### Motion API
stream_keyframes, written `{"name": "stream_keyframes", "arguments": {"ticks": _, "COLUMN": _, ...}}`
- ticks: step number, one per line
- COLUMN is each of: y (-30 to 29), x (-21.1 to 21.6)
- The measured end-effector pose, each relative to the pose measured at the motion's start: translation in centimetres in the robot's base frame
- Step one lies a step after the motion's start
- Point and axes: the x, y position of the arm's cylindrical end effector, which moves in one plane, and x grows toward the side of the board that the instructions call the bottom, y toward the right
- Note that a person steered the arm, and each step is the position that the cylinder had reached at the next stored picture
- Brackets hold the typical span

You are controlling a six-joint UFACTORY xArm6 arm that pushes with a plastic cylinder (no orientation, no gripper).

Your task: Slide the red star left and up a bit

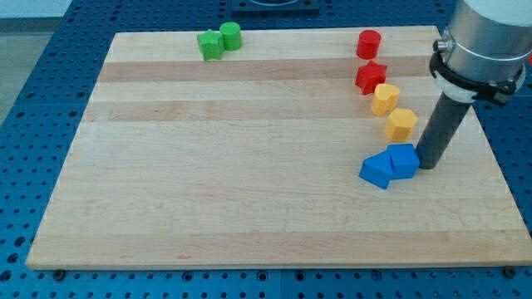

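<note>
The red star [370, 77] lies near the view's upper right of the wooden board [249, 166], just below a red cylinder [368, 43]. A yellow heart-like block [384, 98] touches the star's lower right side. My tip [428, 165] sits at the right of the board, right beside the right edge of a blue block [403, 159], well below and to the right of the red star.
A yellow hexagonal block [401, 124] lies below the yellow heart. A second blue block [376, 170] touches the first on its left. Two green blocks [210, 44] [230, 36] sit together at the view's top left. The board's right edge is close to the rod.
</note>
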Motion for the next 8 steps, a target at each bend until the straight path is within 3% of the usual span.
{"name": "stream_keyframes", "arguments": {"ticks": 2, "y": -6.3, "x": 1.6}}
{"name": "stream_keyframes", "arguments": {"ticks": 3, "y": -6.3, "x": -0.4}}
{"name": "stream_keyframes", "arguments": {"ticks": 4, "y": -11.8, "x": -2.1}}
{"name": "stream_keyframes", "arguments": {"ticks": 5, "y": -16.0, "x": 3.2}}
{"name": "stream_keyframes", "arguments": {"ticks": 6, "y": -14.4, "x": 5.2}}
{"name": "stream_keyframes", "arguments": {"ticks": 8, "y": -7.1, "x": 5.2}}
